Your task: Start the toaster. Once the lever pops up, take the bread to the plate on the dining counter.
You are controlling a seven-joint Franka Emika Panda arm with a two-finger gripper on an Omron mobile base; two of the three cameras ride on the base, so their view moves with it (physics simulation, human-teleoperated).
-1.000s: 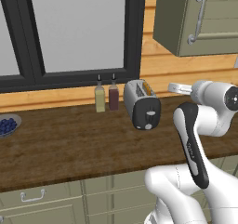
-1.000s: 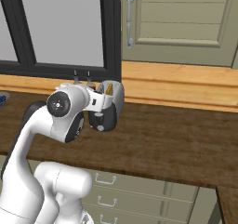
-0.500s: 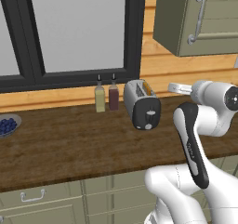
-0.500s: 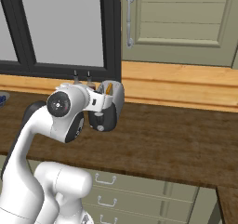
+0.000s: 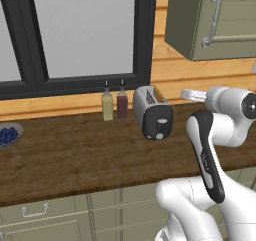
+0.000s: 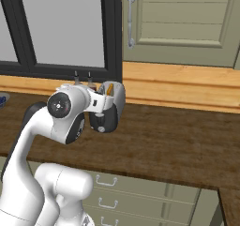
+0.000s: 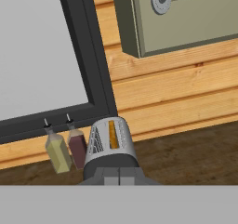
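- You have the toaster (image 5: 152, 112) standing on the wood-grain worktop (image 5: 75, 155), close to the back wall under the black-framed window (image 5: 80, 35).
- The toaster's black end panel faces you in the left base view, and the lever (image 5: 162, 121) sits on that panel as a small pale knob, about halfway up.
- The bread (image 7: 113, 134) is in one of the toaster's slots; you can see its orange-brown edge from above in the hand view.
- Just beside the toaster, on its window side, stand two small bottles: a yellow-green bottle (image 5: 107, 107) and a dark red bottle (image 5: 122, 105), the red one nearer the toaster.
- Your tool (image 7: 119, 175) has its two finger tips pressed together, nothing between them, and hangs just above the toaster's near end in the hand view.
- In the right base view the arm's wrist covers part of the toaster, so you cannot tell whether the tool touches it.
- Well away from the toaster, at the far left end of the worktop, a grey bowl of blue berries (image 5: 9, 135) rests.
- An olive wall cabinet (image 5: 215, 20) hangs above and to the right of the toaster.
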